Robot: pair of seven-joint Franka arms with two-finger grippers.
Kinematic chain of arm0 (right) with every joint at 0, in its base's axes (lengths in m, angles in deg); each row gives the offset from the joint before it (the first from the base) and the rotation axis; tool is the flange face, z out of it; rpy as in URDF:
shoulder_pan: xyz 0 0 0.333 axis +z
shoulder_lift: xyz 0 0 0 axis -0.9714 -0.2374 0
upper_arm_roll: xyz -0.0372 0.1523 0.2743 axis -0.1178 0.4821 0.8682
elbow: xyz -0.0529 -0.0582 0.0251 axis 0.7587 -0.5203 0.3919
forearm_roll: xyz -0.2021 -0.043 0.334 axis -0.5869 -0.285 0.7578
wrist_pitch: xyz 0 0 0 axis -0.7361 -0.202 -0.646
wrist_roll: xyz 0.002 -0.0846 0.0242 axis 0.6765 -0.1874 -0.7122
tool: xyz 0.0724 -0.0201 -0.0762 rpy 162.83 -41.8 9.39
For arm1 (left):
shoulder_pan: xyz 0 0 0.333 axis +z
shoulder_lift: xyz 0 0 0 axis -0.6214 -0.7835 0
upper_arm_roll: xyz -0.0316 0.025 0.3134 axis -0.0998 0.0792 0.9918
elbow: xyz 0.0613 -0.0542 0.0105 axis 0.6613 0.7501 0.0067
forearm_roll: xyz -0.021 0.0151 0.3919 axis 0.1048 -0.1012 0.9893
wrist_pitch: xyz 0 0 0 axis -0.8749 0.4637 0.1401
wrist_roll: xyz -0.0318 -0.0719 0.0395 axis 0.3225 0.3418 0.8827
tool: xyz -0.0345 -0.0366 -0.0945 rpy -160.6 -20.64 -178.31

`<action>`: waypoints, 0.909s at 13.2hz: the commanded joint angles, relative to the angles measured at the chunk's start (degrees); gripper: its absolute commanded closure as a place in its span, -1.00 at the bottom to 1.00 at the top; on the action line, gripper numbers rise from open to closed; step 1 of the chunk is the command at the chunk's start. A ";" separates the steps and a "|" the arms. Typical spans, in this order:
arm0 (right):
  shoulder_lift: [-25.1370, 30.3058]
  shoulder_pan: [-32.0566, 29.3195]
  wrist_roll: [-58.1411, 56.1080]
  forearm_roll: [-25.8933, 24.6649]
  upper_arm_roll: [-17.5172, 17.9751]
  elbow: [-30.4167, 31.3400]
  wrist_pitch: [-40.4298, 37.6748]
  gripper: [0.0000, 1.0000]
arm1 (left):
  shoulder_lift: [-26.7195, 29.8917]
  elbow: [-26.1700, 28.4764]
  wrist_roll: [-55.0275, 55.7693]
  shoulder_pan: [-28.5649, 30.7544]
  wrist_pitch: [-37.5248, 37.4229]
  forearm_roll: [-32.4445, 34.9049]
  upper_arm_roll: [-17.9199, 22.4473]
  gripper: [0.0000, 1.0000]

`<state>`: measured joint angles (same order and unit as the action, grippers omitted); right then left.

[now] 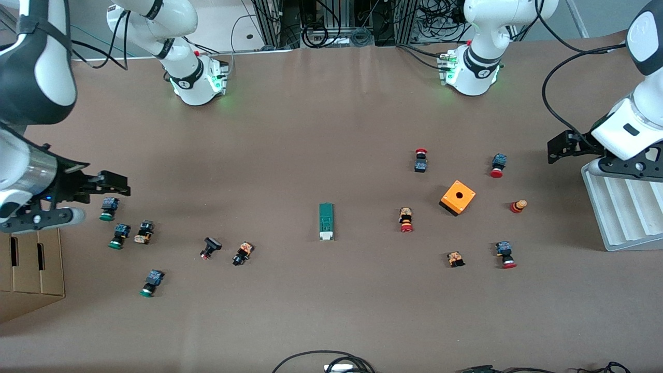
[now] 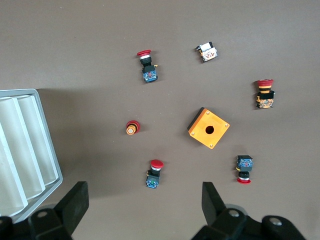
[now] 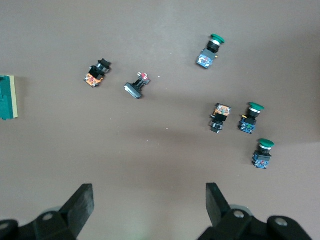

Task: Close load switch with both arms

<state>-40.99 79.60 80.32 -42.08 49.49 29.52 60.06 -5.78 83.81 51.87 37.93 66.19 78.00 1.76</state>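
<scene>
The load switch [image 1: 326, 221] is a narrow green block lying mid-table, its white tab at the end nearer the front camera. Part of it shows at the edge of the right wrist view [image 3: 8, 97]. My right gripper [image 1: 124, 185] hangs open and empty in the air at the right arm's end of the table, over a group of green push-buttons [image 1: 109, 207]; its jaws stand wide apart in the right wrist view [image 3: 148, 200]. My left gripper [image 1: 553, 150] is open and empty at the left arm's end, beside the white tray [image 1: 621, 207]; its jaws stand wide apart in the left wrist view [image 2: 145, 200]. Neither gripper is close to the switch.
An orange cube with a hole [image 1: 458, 197] sits among several red push-buttons [image 1: 406, 220] toward the left arm's end; it also shows in the left wrist view [image 2: 209, 128]. Dark and green push-buttons [image 1: 243, 253] lie toward the right arm's end. A cardboard box [image 1: 31, 264] stands at that end.
</scene>
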 commanded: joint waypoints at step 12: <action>1.22 -0.43 0.18 -2.78 -3.14 -0.24 2.26 -1.00 | -0.22 -0.79 0.03 -0.39 0.01 0.73 0.28 -1.00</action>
<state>-40.25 79.41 80.34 -44.11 46.09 29.49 62.10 -5.91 83.78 51.87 37.93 66.19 78.00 1.84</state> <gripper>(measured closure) 0.000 0.000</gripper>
